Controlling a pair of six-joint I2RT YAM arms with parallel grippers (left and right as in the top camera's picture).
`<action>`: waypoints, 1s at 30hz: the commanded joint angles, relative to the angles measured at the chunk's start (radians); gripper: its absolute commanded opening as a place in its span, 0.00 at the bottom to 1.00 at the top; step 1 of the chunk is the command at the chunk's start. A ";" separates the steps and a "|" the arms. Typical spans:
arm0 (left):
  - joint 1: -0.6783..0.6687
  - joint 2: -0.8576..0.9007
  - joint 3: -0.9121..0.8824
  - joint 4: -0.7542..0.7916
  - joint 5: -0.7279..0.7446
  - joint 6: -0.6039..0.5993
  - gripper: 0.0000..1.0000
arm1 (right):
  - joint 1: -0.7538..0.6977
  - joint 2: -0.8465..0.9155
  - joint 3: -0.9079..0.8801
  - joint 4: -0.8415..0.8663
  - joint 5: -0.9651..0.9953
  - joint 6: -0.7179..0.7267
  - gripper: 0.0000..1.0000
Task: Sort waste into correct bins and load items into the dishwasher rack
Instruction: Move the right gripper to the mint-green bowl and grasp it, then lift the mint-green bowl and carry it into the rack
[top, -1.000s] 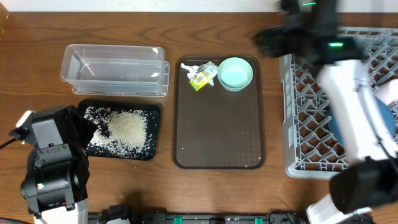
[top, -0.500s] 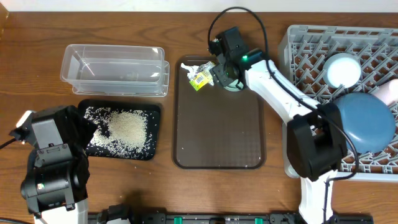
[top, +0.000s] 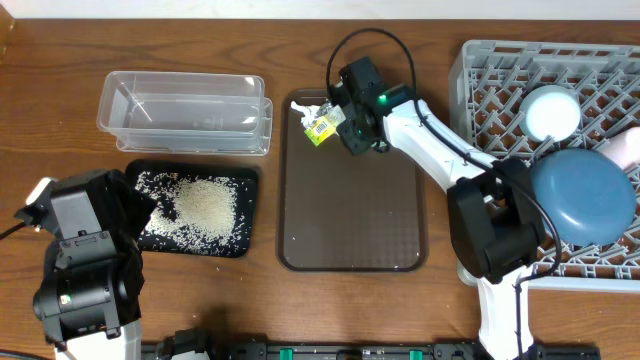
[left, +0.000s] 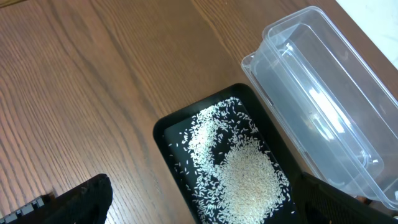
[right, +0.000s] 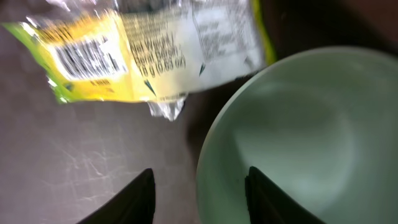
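Observation:
My right gripper (top: 355, 130) is open low over the back of the brown serving tray (top: 350, 210). It straddles the rim of the small light-blue bowl (right: 298, 124): one finger (right: 267, 196) inside, the other finger (right: 137, 199) outside over the tray, a gap left at the rim. From overhead the gripper hides the bowl. The crumpled wrapper (top: 322, 122) (right: 143, 56) lies just left of the bowl. Rice (top: 205, 205) (left: 249, 180) fills the black tray (top: 250, 180). My left gripper (left: 204, 180) hangs open above it, holding nothing.
A clear tub (top: 185, 110) (left: 317, 106) stands behind the black tray. The grey rack (top: 500, 70) at the right holds a dark-blue dish (top: 585, 200) and a pale cup (top: 552, 112). My right arm stretches from the rack's front-left corner to the tray's back.
The right arm swung from over the rack to the bowl on the brown tray. It then edged left as its jaws narrowed around the rim. The left arm stayed still.

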 joint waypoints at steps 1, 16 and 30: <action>0.004 0.000 0.013 -0.003 -0.007 -0.002 0.94 | 0.007 0.027 0.002 -0.008 -0.011 0.030 0.33; 0.004 0.000 0.013 -0.003 -0.007 -0.002 0.94 | -0.005 -0.116 0.146 -0.131 -0.006 0.122 0.01; 0.004 0.000 0.013 -0.003 -0.007 -0.002 0.94 | -0.522 -0.434 0.216 -0.276 -0.377 0.203 0.01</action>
